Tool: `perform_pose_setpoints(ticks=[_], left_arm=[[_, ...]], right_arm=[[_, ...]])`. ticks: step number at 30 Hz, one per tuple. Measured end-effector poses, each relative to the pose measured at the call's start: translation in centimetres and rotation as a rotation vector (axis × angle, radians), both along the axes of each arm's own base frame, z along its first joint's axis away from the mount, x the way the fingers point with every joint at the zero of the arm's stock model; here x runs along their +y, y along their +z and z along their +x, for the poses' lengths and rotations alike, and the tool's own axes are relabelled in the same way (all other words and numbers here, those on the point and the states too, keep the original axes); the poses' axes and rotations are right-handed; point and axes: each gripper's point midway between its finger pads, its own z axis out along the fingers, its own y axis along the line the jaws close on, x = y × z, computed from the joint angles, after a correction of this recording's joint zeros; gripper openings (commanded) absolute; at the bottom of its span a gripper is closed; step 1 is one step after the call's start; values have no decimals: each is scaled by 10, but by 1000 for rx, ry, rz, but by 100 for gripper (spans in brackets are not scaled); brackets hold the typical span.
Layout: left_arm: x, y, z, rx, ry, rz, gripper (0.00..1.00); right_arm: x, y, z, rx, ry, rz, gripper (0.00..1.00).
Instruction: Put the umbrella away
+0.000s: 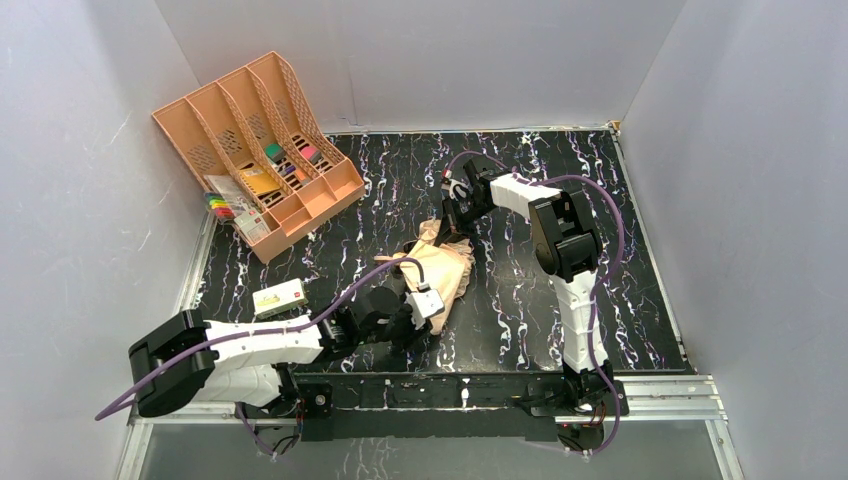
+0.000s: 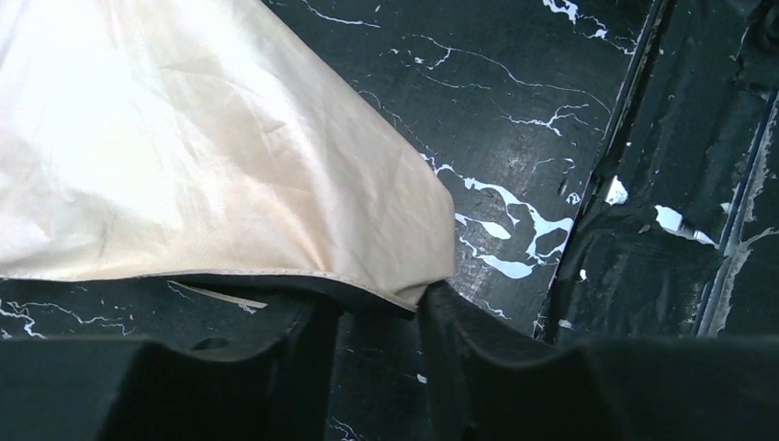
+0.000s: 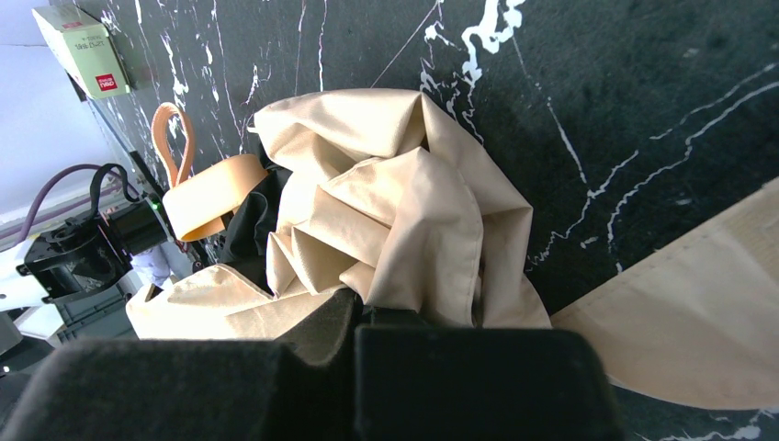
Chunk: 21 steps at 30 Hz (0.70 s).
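Beige umbrella (image 1: 445,262) is found crumpled on the table (image 1: 400,180), well apart from the tray (image 1: 195,135). A fold is clamped by the right pincer (image 3: 356,312); the left pincer (image 2: 378,308) is narrowly parted. Nothing is stowed yet.

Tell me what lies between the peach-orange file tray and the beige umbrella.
Only bare black white-veined tabletop separates the peach-orange plastic file tray from the crumpled pale beige fabric umbrella; the top external view shows it.
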Motion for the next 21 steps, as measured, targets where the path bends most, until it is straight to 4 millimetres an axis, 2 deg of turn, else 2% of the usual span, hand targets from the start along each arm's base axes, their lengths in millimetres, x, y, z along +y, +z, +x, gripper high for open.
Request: perform_pose_setpoints(ticks=[4,6,11,13,18,21], left_arm=[[-2,3,-3,20,-4,-16,7],[-5,8,-7,48,-2,-46,1],[-13,18,-15,131,18,-111,0],[-20,29,-15,158,30,-143,0],[-47,80,-11,181,35,-268,0],[-63,105,-17,189,16,-320,0]], right_arm=[[0,0,0,0,0,0,0],[0,0,0,0,0,0,0],[0,0,1,-2,-1,1,0],[0,0,1,-3,-1,2,0],[-1,0,2,-6,-3,3,0],[-1,0,3,-7,-5,4,0]])
